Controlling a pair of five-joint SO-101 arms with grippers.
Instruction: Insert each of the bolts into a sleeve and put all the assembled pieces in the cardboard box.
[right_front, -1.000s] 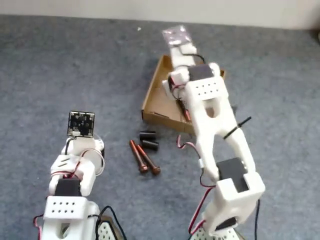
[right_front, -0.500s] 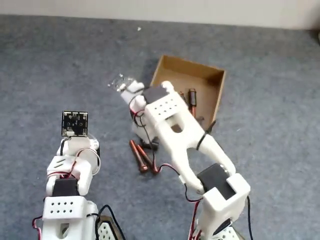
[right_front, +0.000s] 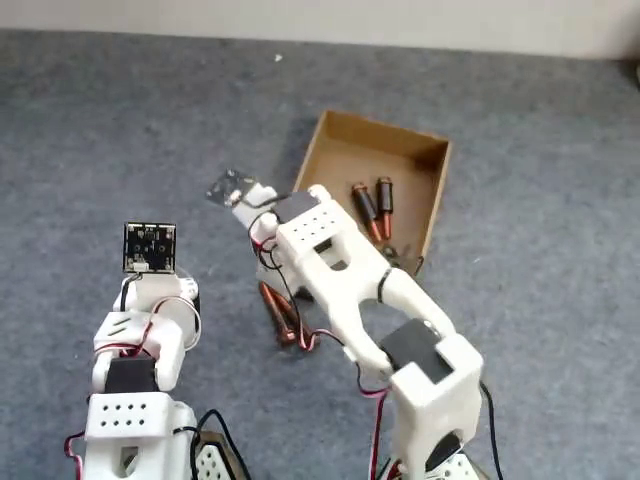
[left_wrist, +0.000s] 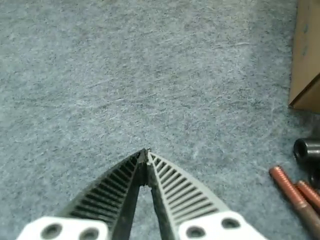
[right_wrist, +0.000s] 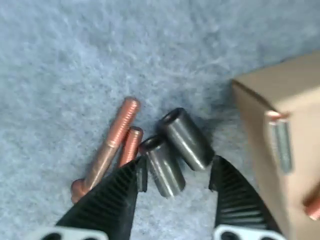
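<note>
1. Tabletop (right_front: 120, 120): grey, carpet-like covering, carrying all the items.

2. Cardboard box (right_front: 432, 190): open-topped, set at an angle in the upper centre-right of the high view. Two assembled pieces (right_front: 365, 210) lie side by side on its floor, near the box's right wall. Each shows a copper shank with a dark end.

3. Loose bolts (right_front: 276, 312): two copper bolts lie against each other on the tabletop. They sit just below and left of the box's lower-left corner, at the centre of the high view, partly covered by the right arm.

4. Sleeves (right_wrist: 186, 137): two dark cylinders lie on their sides, touching each other. They are between the loose bolts and the box corner. One sleeve touches the threaded end of the shorter-looking bolt.

5. Right end effector (right_wrist: 178, 165): jaws apart, low over the sleeves. One sleeve lies in the gap between the fingers, and the second lies just beyond the tips. No contact with either sleeve can be confirmed. In the high view, the right arm reaches from the lower right to the centre.

6. Left end effector (left_wrist: 146, 160): jaws together, tips meeting, holding nothing. It is over bare tabletop, well apart from the bolts, one sleeve and the box corner. The left arm stands in the lower left of the high view.
</note>
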